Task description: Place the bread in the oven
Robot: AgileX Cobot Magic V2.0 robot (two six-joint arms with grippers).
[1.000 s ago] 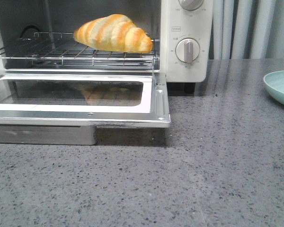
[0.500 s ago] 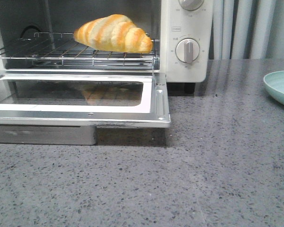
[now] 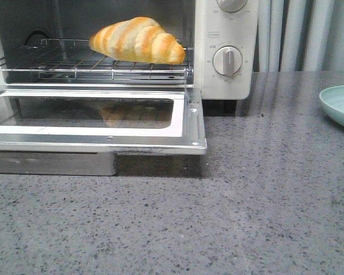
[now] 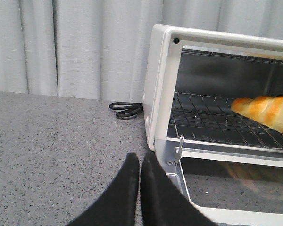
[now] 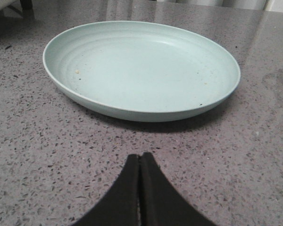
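Left tool (image 4: 139, 162) closed above speckled grey counter (image 3: 264, 217), pale curtains (image 4: 75, 47) behind.

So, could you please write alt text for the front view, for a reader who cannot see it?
A striped golden bread lies on the wire rack inside a cream-white oven whose glass door hangs open over a grey speckled counter. A pale green plate sits at the right edge.

Striped golden bread (image 3: 139, 40) lies on open oven's (image 3: 225, 51) rack.
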